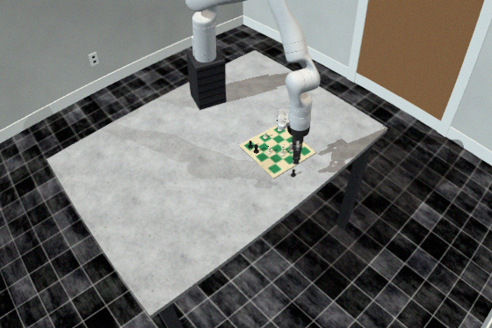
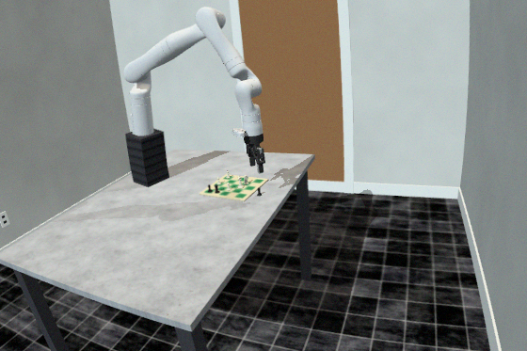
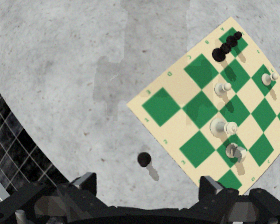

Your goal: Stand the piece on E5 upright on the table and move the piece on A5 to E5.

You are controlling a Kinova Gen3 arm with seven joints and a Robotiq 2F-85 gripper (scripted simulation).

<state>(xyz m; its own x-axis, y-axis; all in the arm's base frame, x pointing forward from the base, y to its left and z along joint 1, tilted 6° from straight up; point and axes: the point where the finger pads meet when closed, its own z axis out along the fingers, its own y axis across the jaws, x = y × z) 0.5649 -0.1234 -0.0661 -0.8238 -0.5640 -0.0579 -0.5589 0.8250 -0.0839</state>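
Note:
A small green-and-cream chessboard (image 1: 278, 151) lies near the table's right edge; it also shows in the exterior view (image 2: 233, 187) and the wrist view (image 3: 220, 115). A black pawn (image 1: 293, 172) stands upright on the table just off the board's near corner, also seen in the exterior view (image 2: 259, 192) and the wrist view (image 3: 144, 160). My gripper (image 1: 297, 158) is open and empty, raised above the board's edge near that pawn. Two black pieces (image 1: 253, 146) stand at the board's left corner (image 3: 227, 46). Several white pieces (image 3: 225, 125) stand on the board.
The arm's black base block (image 1: 206, 77) stands at the back of the table. The table's right edge (image 1: 351, 158) runs close beside the board and the pawn.

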